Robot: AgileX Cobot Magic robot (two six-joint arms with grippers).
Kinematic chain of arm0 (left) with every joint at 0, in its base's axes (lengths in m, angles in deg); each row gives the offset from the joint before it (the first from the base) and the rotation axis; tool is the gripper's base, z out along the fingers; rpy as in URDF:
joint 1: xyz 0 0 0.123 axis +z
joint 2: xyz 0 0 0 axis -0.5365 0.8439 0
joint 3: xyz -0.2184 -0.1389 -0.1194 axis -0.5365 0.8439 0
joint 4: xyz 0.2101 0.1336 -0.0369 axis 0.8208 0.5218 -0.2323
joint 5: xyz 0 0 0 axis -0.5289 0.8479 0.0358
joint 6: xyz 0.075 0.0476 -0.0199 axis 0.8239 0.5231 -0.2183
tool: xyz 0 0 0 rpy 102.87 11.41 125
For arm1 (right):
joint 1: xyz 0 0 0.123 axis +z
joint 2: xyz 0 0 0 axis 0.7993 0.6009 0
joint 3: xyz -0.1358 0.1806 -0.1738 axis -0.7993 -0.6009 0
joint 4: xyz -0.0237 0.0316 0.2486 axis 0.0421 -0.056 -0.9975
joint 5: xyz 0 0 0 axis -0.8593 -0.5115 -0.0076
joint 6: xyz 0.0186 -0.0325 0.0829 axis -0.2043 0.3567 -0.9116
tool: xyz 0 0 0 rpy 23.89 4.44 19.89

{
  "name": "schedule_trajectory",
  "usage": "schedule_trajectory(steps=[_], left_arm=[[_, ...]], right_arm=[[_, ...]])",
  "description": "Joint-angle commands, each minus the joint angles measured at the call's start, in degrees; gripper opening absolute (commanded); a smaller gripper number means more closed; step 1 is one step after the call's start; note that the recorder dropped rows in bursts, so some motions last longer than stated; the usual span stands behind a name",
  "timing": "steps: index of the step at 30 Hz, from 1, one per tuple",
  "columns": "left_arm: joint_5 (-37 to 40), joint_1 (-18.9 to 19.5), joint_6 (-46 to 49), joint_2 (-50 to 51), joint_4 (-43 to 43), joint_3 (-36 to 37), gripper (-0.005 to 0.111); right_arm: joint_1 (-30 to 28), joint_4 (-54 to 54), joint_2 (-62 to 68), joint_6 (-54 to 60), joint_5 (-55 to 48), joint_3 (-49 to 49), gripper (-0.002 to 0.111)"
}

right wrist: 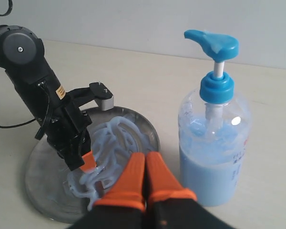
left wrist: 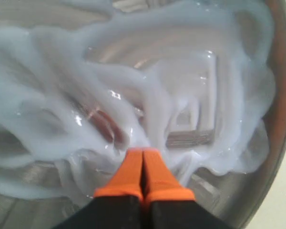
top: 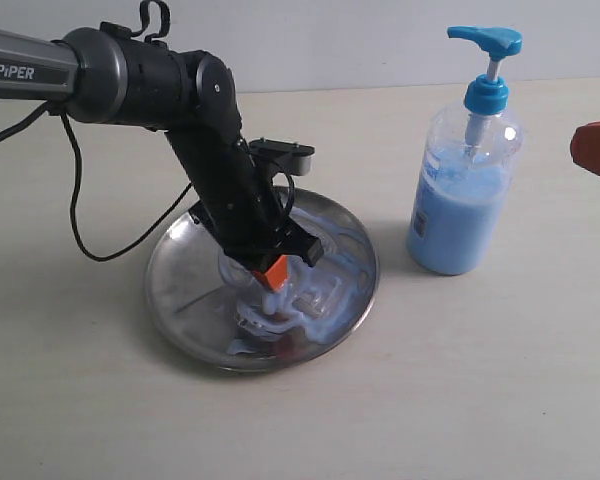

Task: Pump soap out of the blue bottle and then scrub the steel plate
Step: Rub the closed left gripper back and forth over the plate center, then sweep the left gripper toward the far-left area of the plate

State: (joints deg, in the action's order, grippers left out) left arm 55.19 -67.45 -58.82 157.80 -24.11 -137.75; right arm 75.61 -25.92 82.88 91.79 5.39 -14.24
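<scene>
The steel plate (top: 175,300) lies on the table (top: 480,400), with swirls of pale blue soap (top: 332,285) over its middle and right side. Behind it, off to the right, stands the blue bottle (top: 465,190), more than half full of blue liquid. The left claw (left wrist: 143,152) is pinched together, with its tips in the soap on the plate. The right claw (right wrist: 144,157) is pinched together too. It is near the bottle and holds nothing.
</scene>
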Motion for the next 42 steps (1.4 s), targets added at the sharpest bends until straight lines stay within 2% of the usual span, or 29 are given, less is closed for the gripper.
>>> schedule_trajectory(steps=[1, 13, 29, 36, 39, 42], left_arm=[[1.1, -0.4, 0.2, -0.6, -1.3, 0.2, 0.0], [-1.2, -0.4, 0.2, 2.4, -1.3, 0.2, 0.0], [-15.8, -0.4, -1.5, 3.5, -1.3, 0.2, 0.0], [-16.1, -0.4, -3.0, 4.9, -1.3, 0.2, 0.0], [-13.9, -0.4, -3.0, 4.7, -1.3, 0.2, 0.0], [-7.8, -0.4, -2.9, 4.4, -0.8, 0.2, 0.0]], right_arm=[[0.0, -0.2, -0.2, 0.2, 1.1, 0.2, 0.0], [0.0, -0.4, -0.2, 0.2, 1.1, 0.2, 0.0], [0.0, -0.4, -0.2, 0.2, 1.1, 0.2, 0.0], [0.0, -0.4, -0.2, 0.2, 1.1, 0.2, 0.0], [0.0, -0.4, -0.2, 0.2, 1.1, 0.2, 0.0], [0.0, -0.4, -0.2, 0.2, 1.1, 0.2, 0.0]])
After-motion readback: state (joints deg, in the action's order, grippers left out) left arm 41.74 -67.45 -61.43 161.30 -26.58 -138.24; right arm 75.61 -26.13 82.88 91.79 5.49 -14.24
